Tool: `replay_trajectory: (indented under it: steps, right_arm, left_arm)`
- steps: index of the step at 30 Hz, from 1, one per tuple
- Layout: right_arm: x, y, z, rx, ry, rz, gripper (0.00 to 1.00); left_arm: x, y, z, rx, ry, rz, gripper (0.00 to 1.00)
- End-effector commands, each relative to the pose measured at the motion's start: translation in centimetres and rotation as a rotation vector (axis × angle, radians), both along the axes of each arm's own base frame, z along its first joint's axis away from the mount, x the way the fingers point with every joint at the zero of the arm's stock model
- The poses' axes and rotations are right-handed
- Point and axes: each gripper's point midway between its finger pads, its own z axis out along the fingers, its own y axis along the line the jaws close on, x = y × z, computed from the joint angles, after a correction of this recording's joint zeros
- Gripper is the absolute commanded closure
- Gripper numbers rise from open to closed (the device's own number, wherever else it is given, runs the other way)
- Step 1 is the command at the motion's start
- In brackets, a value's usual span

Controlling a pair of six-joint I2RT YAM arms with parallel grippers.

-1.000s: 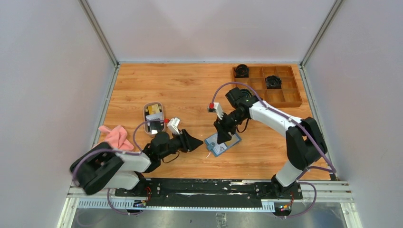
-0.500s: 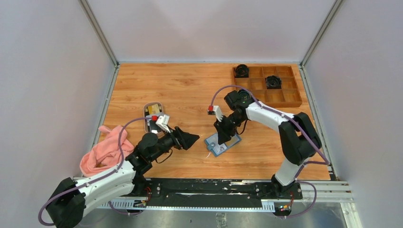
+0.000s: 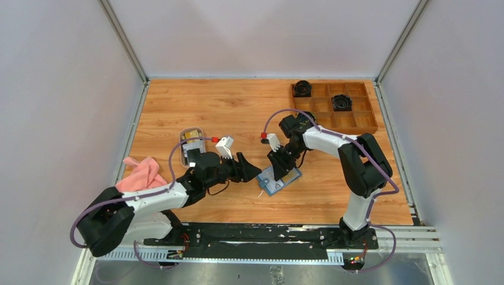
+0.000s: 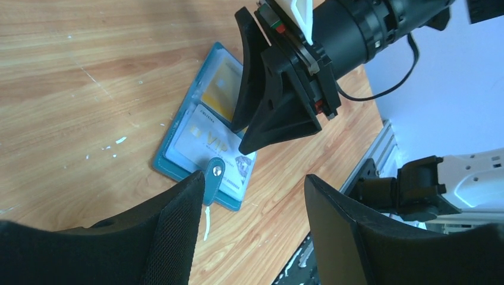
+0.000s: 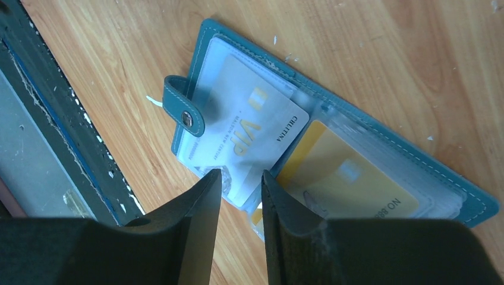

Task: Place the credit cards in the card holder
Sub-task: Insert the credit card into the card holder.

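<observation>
The teal card holder (image 3: 279, 181) lies open on the wood between both arms. A white VIP credit card (image 5: 243, 133) sits in its left clear pocket and a yellow one (image 5: 350, 178) in its right. The snap strap (image 5: 184, 113) folds over the white card's edge. My right gripper (image 5: 241, 173) stands low over the holder's near edge, its jaws a narrow gap apart with nothing pinched. My left gripper (image 4: 254, 178) is open and empty just left of the holder (image 4: 178, 163), facing the right gripper (image 4: 246, 127). Another yellowish card (image 3: 191, 138) lies in the white dish (image 3: 181, 139).
A pink cloth (image 3: 141, 172) lies at the left edge beside the left arm. A brown wooden compartment tray (image 3: 356, 122) with black round parts stands at the back right. The black rail (image 5: 35, 119) runs along the table's near edge.
The left arm rose a little and opened its gripper wider beside the holder. The right jaws narrowed over the holder. The holder has not moved.
</observation>
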Motion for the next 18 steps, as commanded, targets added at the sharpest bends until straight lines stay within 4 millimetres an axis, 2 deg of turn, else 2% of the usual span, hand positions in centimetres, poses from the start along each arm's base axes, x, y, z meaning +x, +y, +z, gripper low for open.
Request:
replay_trajectory:
  steps: [1, 10, 18]
  right_arm:
    - [1.1, -0.6, -0.8, -0.055, -0.015, -0.040, 0.64]
    - [0.5, -0.4, -1.5, -0.056, 0.041, -0.034, 0.62]
    - [0.3, -0.2, -1.1, -0.039, 0.046, -0.029, 0.63]
  left_arm:
    - [0.6, -1.7, -0.6, 0.032, 0.001, -0.030, 0.36]
    - [1.2, -3.1, -4.0, 0.060, 0.081, -0.036, 0.43]
    - [1.2, -3.5, -4.6, 0.060, 0.101, -0.041, 0.44]
